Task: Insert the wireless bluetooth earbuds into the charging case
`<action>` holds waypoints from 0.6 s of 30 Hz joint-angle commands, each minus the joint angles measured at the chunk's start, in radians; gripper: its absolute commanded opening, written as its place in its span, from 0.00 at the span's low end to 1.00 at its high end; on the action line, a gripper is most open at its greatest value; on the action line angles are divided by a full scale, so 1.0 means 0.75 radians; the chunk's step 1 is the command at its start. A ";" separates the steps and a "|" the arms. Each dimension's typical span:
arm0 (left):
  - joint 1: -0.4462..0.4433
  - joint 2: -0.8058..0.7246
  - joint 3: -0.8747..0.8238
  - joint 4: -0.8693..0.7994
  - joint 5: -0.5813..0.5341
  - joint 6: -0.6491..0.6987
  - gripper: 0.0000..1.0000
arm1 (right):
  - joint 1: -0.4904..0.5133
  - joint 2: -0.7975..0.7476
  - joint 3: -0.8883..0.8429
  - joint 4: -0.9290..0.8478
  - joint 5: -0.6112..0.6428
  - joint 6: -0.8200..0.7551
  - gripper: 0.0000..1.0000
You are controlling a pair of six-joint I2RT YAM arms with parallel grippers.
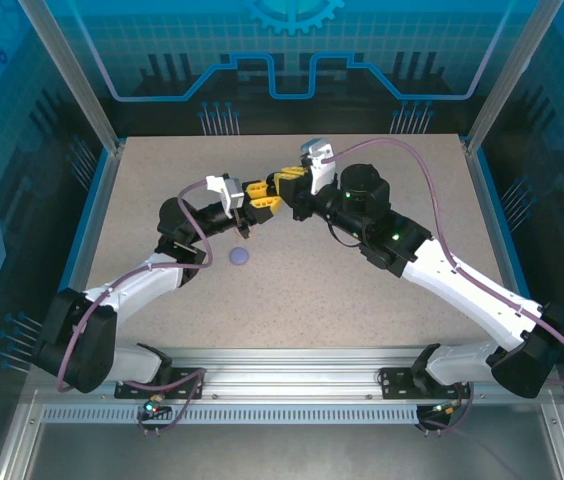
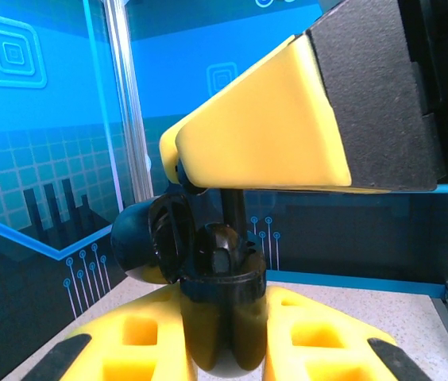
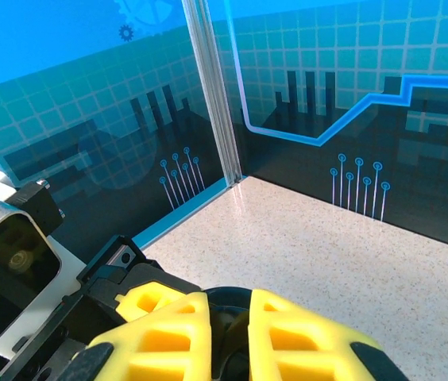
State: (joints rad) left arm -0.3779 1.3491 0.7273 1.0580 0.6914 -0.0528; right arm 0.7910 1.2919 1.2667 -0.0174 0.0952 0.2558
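Observation:
My left gripper is shut on a black charging case, held upright above the middle of the table. The case's lid hangs open to the left. One black earbud sits in the case's mouth. My right gripper comes in from above, its yellow fingers meeting just over the case. A thin black earbud stem runs from their tips down into the case. In the right wrist view the jaws stand almost together, with the dark case rim below them.
A small round lilac object lies on the speckled table in front of the grippers. Blue glass walls and an aluminium corner post enclose the table. Both arms angle inward from the near edge.

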 commanded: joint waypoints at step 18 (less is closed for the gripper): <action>-0.014 -0.052 0.059 0.030 0.031 0.008 0.00 | -0.006 0.000 -0.030 -0.127 -0.018 -0.017 0.12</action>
State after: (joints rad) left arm -0.3779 1.3472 0.7319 1.0424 0.6971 -0.0521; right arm 0.7910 1.2724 1.2552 -0.0814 0.0666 0.2531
